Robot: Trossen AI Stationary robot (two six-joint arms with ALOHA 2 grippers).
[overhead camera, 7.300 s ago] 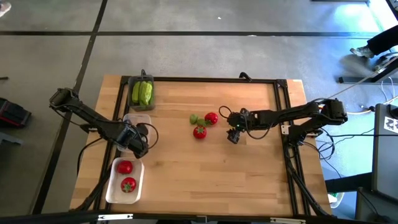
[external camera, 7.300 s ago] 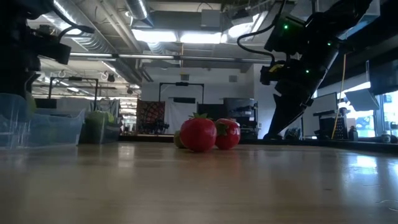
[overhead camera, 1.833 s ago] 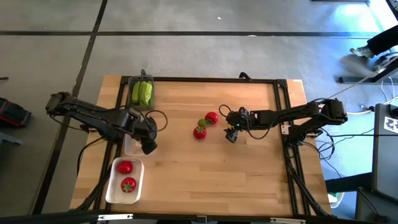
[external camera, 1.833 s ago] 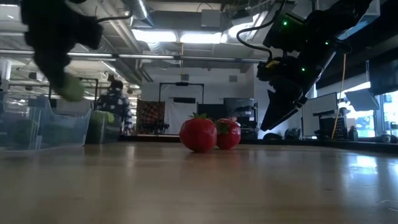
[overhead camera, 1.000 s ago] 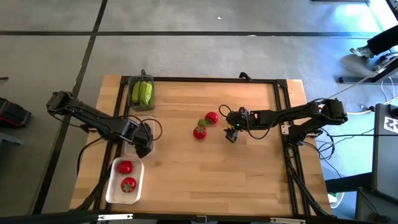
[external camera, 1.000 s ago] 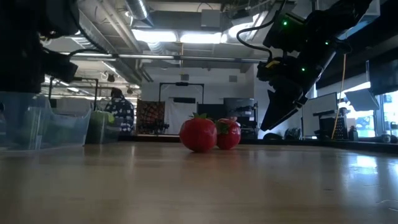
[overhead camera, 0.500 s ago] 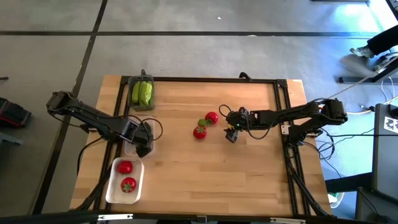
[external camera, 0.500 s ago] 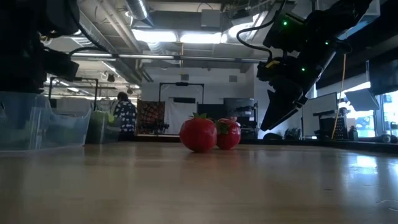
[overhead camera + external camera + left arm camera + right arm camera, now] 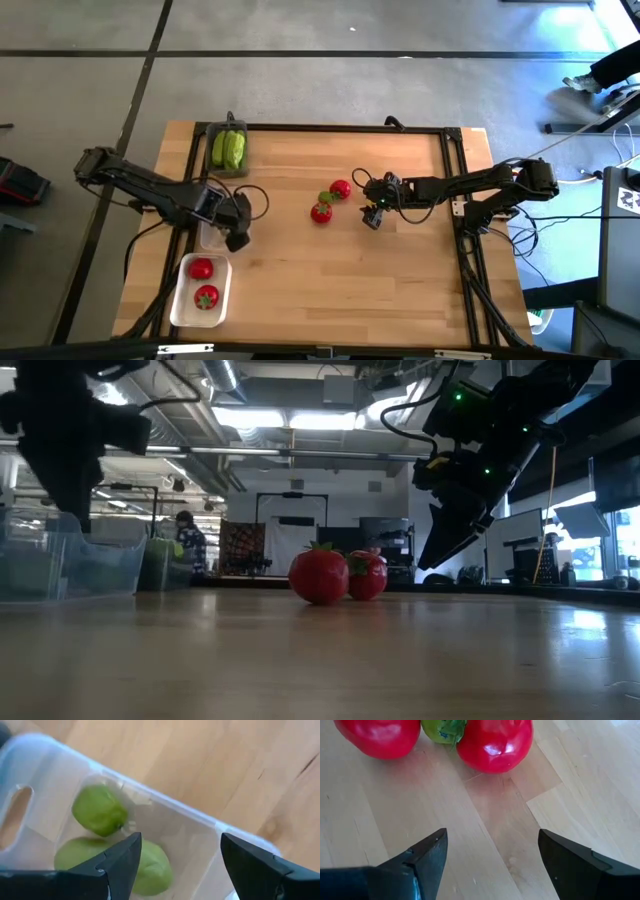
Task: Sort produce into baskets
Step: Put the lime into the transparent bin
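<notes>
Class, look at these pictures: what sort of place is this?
Probably a robotics lab or workshop: bare ceiling pipes and strip lights, a concrete floor, and a black-framed wooden table.

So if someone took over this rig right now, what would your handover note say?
Left tool: open, empty, over the clear basket.
Right tool: open, empty, low over the table just right of the loose produce.
Done: three green fruits in the clear basket; two tomatoes in the white basket; cucumbers in the dark grey basket.
Left: two tomatoes mid-table with one small green fruit between them. Tomatoes go to the white basket, the green one to the clear basket.
</notes>
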